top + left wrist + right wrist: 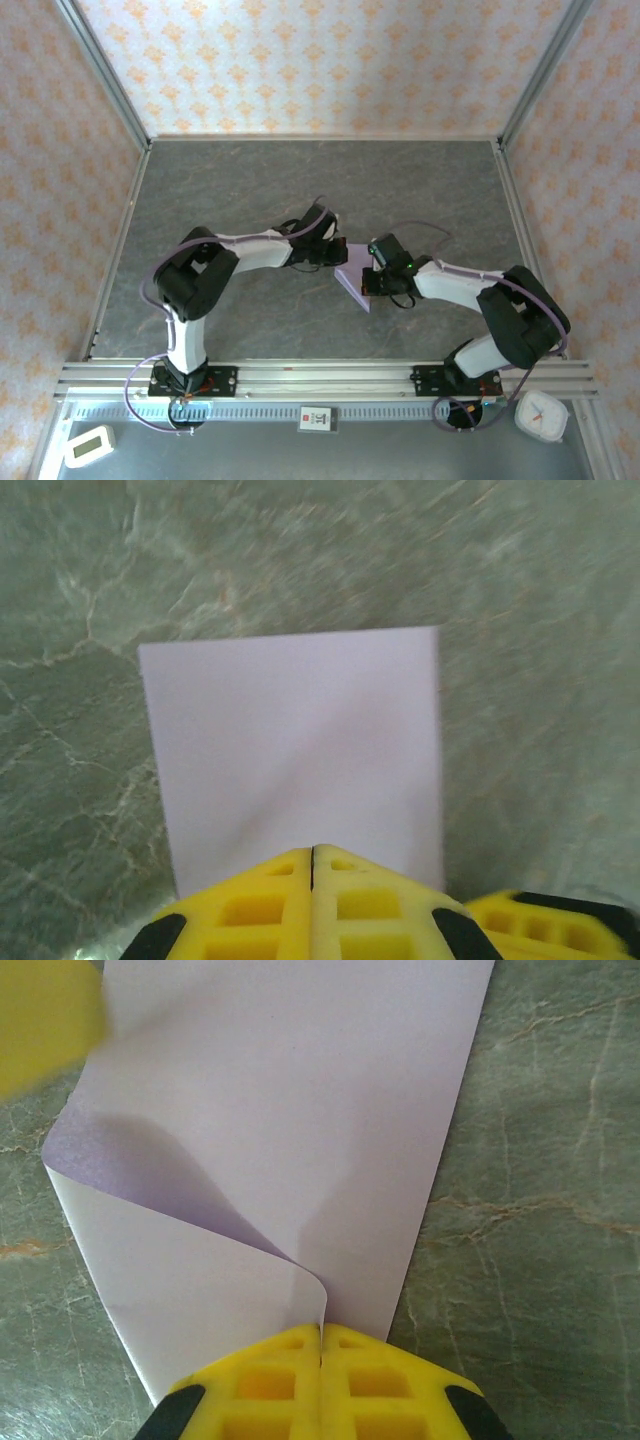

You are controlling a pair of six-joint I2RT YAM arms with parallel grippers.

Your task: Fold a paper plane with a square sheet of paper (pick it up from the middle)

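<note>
Seen from the top external camera, the left tool (338,254) and the right tool (369,283) meet nose to nose over the middle of the grey worktop (250,190), with the lavender square sheet of paper (358,297) lying under them and its pointed corner showing just below the right tool. From the left wrist, the left tool (312,855) is shut on nothing above the near edge of the sheet (290,750), which stands out flat ahead of its fingertips. From the right wrist, the right tool (320,1332) is clenched on the sheet (300,1080) exactly where a loose flap curls over to its left and shows a darker underside. A blurred yellow finger (40,1020), probably the left tool's, sits at the far left of the paper. The flap is rounded, not creased, so pressing it down now could set a skewed fold and spoil the plane's centre line. Only the right tool grips the thin sheet, so drawing back could drag it along, while pushing inward could buckle it against the worktop (540,1260).
</note>
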